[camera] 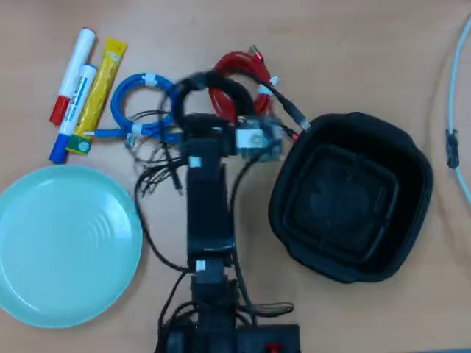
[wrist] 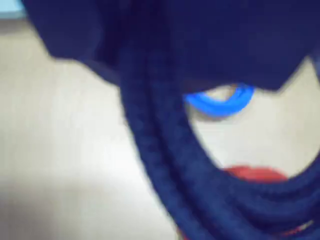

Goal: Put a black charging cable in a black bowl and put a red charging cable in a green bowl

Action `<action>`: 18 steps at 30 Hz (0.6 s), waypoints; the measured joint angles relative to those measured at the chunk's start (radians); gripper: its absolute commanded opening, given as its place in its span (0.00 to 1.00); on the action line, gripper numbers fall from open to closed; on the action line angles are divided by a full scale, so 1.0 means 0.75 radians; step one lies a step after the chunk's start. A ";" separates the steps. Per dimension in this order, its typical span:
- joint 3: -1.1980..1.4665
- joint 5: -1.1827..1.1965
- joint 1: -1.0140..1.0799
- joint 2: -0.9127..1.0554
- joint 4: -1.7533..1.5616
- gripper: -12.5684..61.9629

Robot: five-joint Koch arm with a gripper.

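Note:
The black charging cable [camera: 221,79] shows as a blurred loop at the tip of my gripper [camera: 200,118], off the table just left of the red charging cable [camera: 239,66]. In the wrist view its dark braided strands [wrist: 165,165] hang close across the lens. The gripper appears shut on it; its fingertips are hidden under the arm. The red cable [wrist: 255,174] lies on the table below the loop. The black bowl [camera: 346,195] stands empty to the right of the arm. The green bowl [camera: 66,243] stands empty at the lower left.
A blue coiled cable [camera: 116,103] lies left of the gripper and shows in the wrist view [wrist: 220,102]. Two markers [camera: 70,73] and a yellow packet [camera: 99,88] lie at the top left. A pale cord [camera: 456,88] runs along the right edge.

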 measured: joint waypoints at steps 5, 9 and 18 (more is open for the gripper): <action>0.194 -0.094 0.329 0.141 0.002 0.06; 0.225 -0.145 0.610 0.157 0.000 0.06; 0.229 -0.145 1.053 0.053 -0.012 0.06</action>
